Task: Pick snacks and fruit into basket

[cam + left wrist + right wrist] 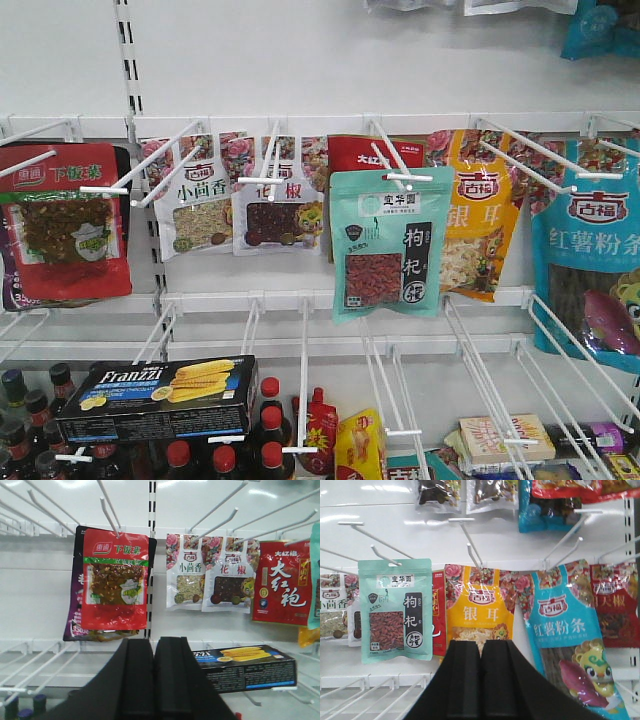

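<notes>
By the look of it, you had picked nothing yet: the cookie box (165,398) lay on the lower-left hooks and the mint pouch (388,245) hung at centre. Left jaws and right jaws were pressed together, empty. No fruit or basket showed.

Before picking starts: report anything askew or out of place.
The Franzzi cookie box lies flat across the lower peg hooks rather than hanging. The mint-green pouch hangs slightly tilted, overlapping a red pouch behind. Nothing looks spilled or torn.
</notes>
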### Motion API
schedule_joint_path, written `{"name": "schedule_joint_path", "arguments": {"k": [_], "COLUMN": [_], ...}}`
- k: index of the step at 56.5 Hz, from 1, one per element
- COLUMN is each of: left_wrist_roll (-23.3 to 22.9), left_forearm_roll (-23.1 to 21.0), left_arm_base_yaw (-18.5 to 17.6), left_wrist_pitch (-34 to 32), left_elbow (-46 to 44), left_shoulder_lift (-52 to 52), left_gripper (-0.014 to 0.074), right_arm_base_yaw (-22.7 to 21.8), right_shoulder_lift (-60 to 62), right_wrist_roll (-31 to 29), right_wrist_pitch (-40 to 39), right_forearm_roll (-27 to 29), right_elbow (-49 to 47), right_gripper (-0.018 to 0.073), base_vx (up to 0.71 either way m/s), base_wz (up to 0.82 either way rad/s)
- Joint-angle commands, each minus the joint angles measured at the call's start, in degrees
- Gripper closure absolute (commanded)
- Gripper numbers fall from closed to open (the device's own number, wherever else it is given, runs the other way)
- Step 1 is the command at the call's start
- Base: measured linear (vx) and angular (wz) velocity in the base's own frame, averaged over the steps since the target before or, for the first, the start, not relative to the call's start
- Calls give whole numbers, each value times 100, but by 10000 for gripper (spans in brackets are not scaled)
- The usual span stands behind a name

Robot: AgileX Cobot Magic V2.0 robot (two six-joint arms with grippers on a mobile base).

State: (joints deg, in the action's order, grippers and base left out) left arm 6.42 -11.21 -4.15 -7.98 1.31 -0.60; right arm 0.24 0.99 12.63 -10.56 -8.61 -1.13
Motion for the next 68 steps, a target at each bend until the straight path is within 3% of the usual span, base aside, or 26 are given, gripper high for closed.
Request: {"name": "schedule_joint_path", "arguments": {"k": [1,10,20,32,40,57,68], "left_wrist_roll": [-436,-391,-391,-384,-389,-733,-733], "left_forearm_roll": [-41,200,585,621,607,553,620], "left_arm_base_yaw": [-40,-40,-40,-40,-40,-40,-50], "left_wrist_pitch": [11,348,742,632,227,103,-2193], "left_elbow": [-535,-1994,-3998,-5324,-5452,-5371,-4061], "left_shoulder_lift": [-78,508,2199,4036,4730,5164,5149], "left_gripper": [603,603,603,603,603,603,603], "right_arm_base_yaw": [4,4,4,4,4,4,4], "right_shoulder_lift": [28,-583,-2186,-3957,-4673,-5042,-5042], "right_wrist_roll": [102,76,59,59,59,115,171], "right_wrist_pitch": [145,783,998,950,846,1056,922], "right_forearm_roll": [112,112,113,113,126,167,111], "right_elbow": [-728,-2154,-3916,-5056,-5208,-5208,-5208], "right_gripper": [568,568,568,568,568,568,568], "base_vx": [0,0,0,0,0,0,0], "base_wz": [0,0,0,0,0,0,0]}}
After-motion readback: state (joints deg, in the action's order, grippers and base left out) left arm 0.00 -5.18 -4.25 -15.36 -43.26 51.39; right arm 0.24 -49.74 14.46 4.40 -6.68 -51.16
